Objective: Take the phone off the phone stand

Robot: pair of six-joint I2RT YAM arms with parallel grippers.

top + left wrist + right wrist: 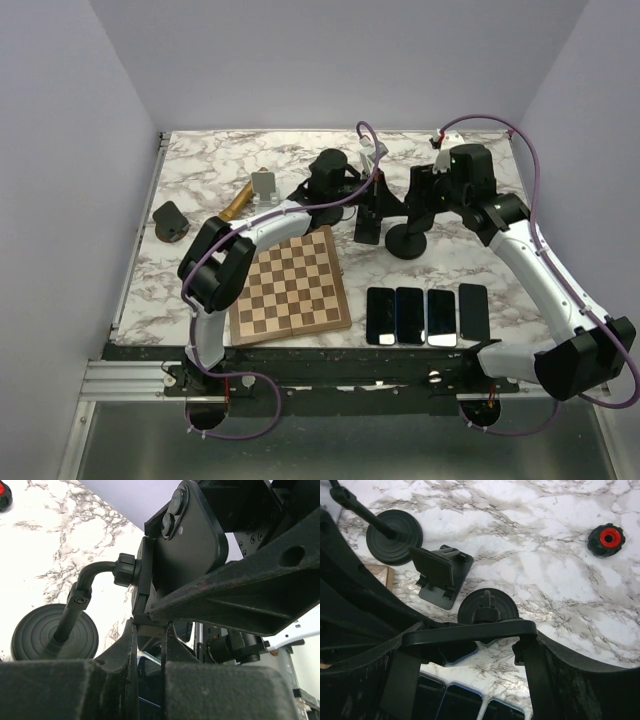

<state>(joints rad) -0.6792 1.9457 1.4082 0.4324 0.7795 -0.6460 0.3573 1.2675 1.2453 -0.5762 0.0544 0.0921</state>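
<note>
**A:** Left gripper [150, 630], nearest the lens: how is it standing?

**B:** Matte black fingers [122, 655] are lying almost together just under the cradle. Whether they are pinching it, I cannot tell.

**A:** Phone [192, 545]?

**B:** Flat, satin black, rounded corners, twin lenses. It is sitting in the phone stand [75, 602], directly beyond those fingertips. Stand: bent tube, knurled ball nut, ribbed round base.

**A:** Right gripper [470, 642]?

**B:** It is reaching down from above, spread wide and clamping the phone by its two side edges.

**A:** Surface, room?

**B:** Table [560, 555] is showing glossy white marble with grey veining. A wooden chessboard [290, 285] is lying behind the left gripper, toward its base. Plain pale walls [330, 60] are closing in three sides.
</note>
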